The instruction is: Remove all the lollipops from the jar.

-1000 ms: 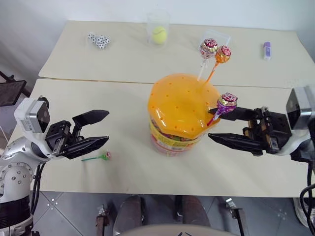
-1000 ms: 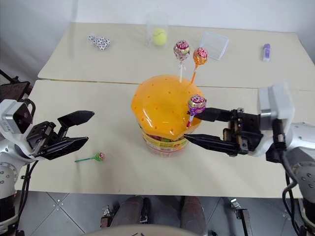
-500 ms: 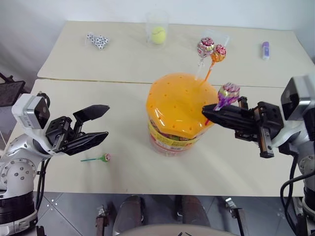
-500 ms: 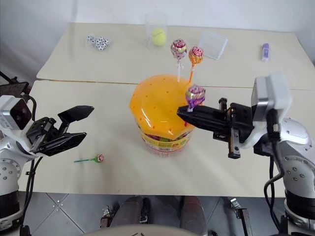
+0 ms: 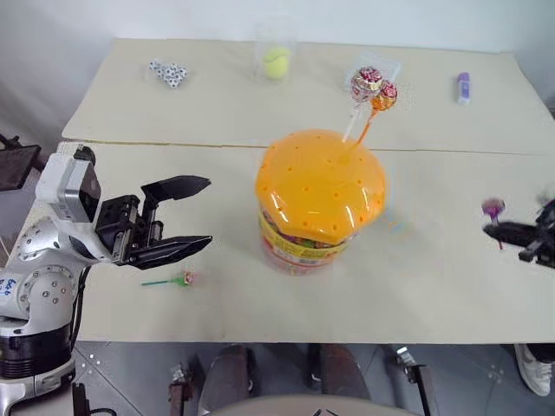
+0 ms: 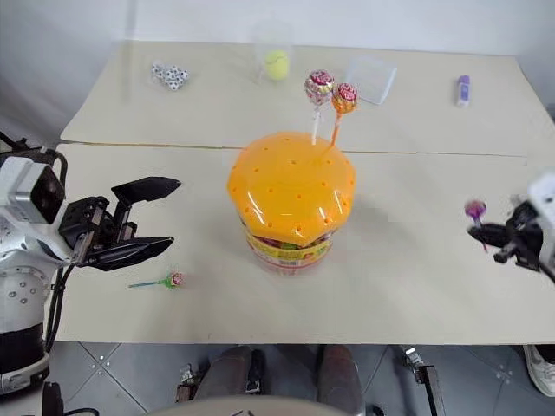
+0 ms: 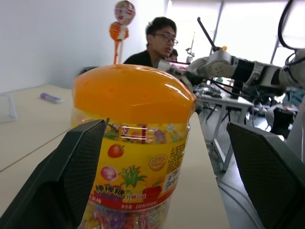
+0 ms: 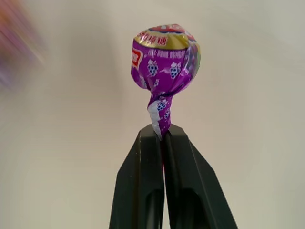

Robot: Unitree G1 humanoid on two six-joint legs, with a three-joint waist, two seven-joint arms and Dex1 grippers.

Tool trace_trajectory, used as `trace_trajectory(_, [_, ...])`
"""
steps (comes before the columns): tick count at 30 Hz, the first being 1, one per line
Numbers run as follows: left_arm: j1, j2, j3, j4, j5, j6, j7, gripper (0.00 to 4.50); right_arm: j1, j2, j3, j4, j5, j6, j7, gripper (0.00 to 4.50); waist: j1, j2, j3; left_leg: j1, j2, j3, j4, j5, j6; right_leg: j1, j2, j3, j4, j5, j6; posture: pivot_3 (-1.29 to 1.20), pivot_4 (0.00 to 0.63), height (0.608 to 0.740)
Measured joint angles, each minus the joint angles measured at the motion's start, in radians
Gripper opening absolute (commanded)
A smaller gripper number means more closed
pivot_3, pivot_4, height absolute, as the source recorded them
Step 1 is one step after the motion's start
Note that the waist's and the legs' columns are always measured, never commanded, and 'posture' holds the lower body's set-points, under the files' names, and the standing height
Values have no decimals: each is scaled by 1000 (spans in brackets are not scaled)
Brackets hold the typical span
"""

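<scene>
Right gripper (image 8: 162, 138) has its fingers (image 8: 143, 191) clenched on the stick of the purple lollipop (image 8: 164, 67), held out over the right end of the bench (image 5: 434, 286), well apart from the jar (image 5: 319, 204). Risk: grip is only on the thin stick just under the wrapper, so a fast swing could let it twist or slip out & drop off the bench edge. Left gripper (image 5: 186, 217) hangs w/ fingers released wide, just left of the jar; if it reaches in carelessly it could knock the tub or bend the two lollipops (image 5: 373, 87) standing in the far-right side of the orange lid (image 5: 321, 178), white & orange sticks. Jar: clear tub, lid on, wrapped candies inside behind the label. A green-stick lollipop (image 5: 173, 279) lies on the bench near-left. Far bench: clear cup (image 5: 276, 52) w/ tennis ball (image 5: 276, 61) inside; small flat clear box (image 6: 371, 76), contents can't tell.
</scene>
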Motion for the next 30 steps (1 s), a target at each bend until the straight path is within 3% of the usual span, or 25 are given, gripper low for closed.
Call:
trace_trajectory(3, [-3,0,-7,-3,5,-10,-15,4328,-3,40,70,62,-89,-73,34,57,-7,1,1,0,0,0,-1,0,0,-1,0,0,0,0,0,0,150,740])
trace_trajectory(6, [-5,7,-11,-4,6,-11,-23,4328,-2,51,77,77,-93,-76,114,693,-7,2,1,0,0,-1,0,0,0,0,0,0,0,0,0,0,150,740])
trace_trajectory(10, [-14,7,-11,-4,6,-11,-23,4328,-4,82,28,80,-78,-81,198,2036,-4,2,1,0,0,-1,0,0,0,0,0,0,0,0,0,0,150,740])
trace_trajectory(14, [-16,-9,6,-2,-14,-9,12,4328,-31,176,-82,9,51,-93,317,3263,5,2,1,0,0,-2,0,0,0,0,0,0,0,0,0,0,150,740])
trace_trajectory(17, [-18,-47,50,4,-79,11,79,4328,-147,264,-139,-83,169,-90,303,3263,5,2,1,0,1,-6,1,0,0,0,0,0,0,0,0,0,150,740])
trace_trajectory(21, [-5,-67,99,34,-131,30,145,4328,-372,343,-145,-215,355,-23,181,3263,2,2,1,1,1,-7,1,0,-1,0,0,-1,2,0,0,0,150,740])
trace_trajectory(30, [20,-73,103,33,-143,53,168,4328,-710,427,94,-221,404,96,17,3263,8,1,1,-1,0,-4,1,0,-1,0,0,-2,2,0,0,0,150,740])
